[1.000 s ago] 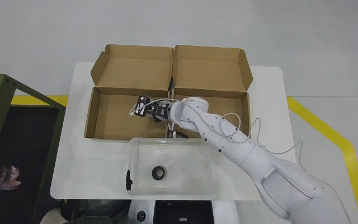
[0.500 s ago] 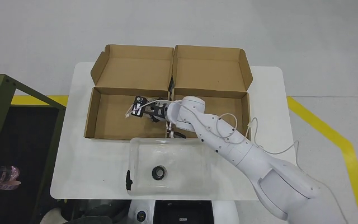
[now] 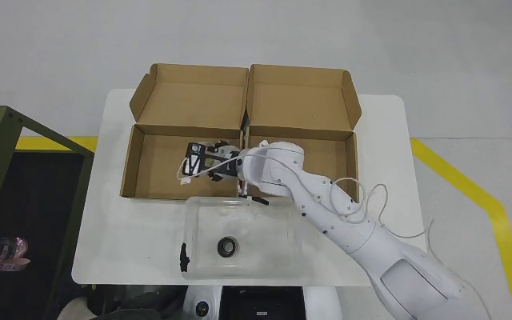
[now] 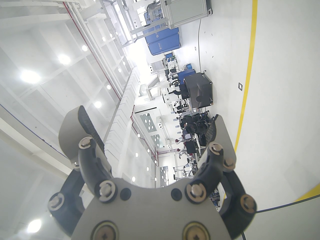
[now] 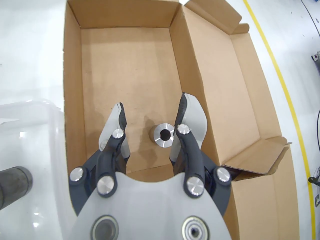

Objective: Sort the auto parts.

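A short shiny metal sleeve (image 5: 163, 135) with a round bore stands on the floor of the left cardboard box (image 5: 125, 63), near one end wall. My right gripper (image 5: 153, 102) hangs part open well above it, with the sleeve below the fingers and free of both pads. From above, that gripper (image 3: 192, 160) sits over the middle of the left box (image 3: 152, 168). A black ring part (image 3: 229, 246) lies in the clear plastic bin (image 3: 276, 252) at the table's near edge. My left gripper (image 4: 150, 116) points up at the hall, open and holding nothing.
A second cardboard box (image 3: 320, 156) adjoins the left one on the right, both with lids folded back. A small black piece (image 3: 184, 260) sits at the bin's left wall. A dark cylinder (image 5: 13, 184) shows inside the bin in the right wrist view.
My right gripper has shifted a little left and toward the near side inside the left box, and its fingers look wider apart than a second ago.
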